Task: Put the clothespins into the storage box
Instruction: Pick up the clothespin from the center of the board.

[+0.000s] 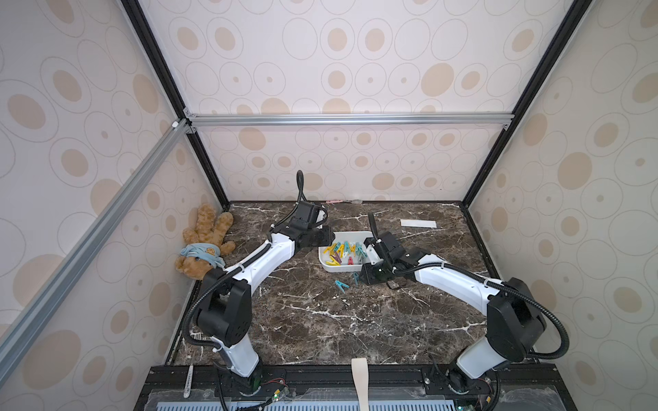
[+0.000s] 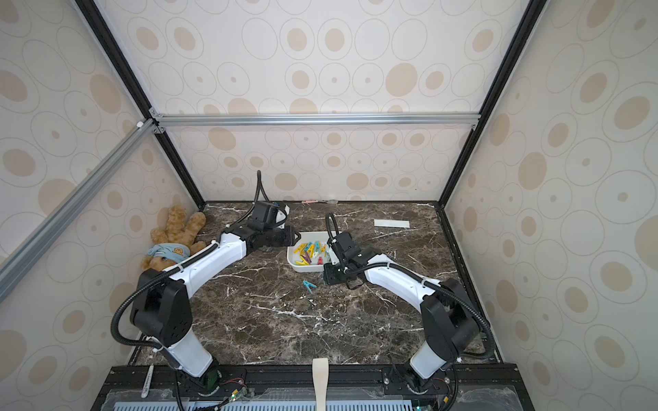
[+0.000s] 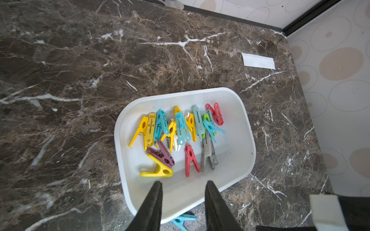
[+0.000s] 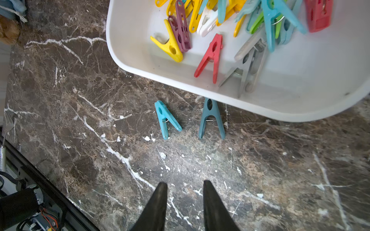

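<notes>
Clothespins apparently clear of right claw

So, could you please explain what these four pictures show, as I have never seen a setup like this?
This is a robot with a left arm and a right arm, mounted at the near edge of a marble-patterned table. Each arm ends in a two-fingered gripper.

Two pictures come from two overhead cameras and look nearly alike. The other two come from cameras on the wrists, looking past the black fingers.

The white storage box holds a heap of coloured clothespins. A light teal clothespin and a darker teal clothespin lie on the table beside it. A teddy bear lies in a corner, and a paper strip lies beyond the box.

The left gripper hangs over the box. The right gripper is near the loose pins. Both are open and hold nothing.
</notes>
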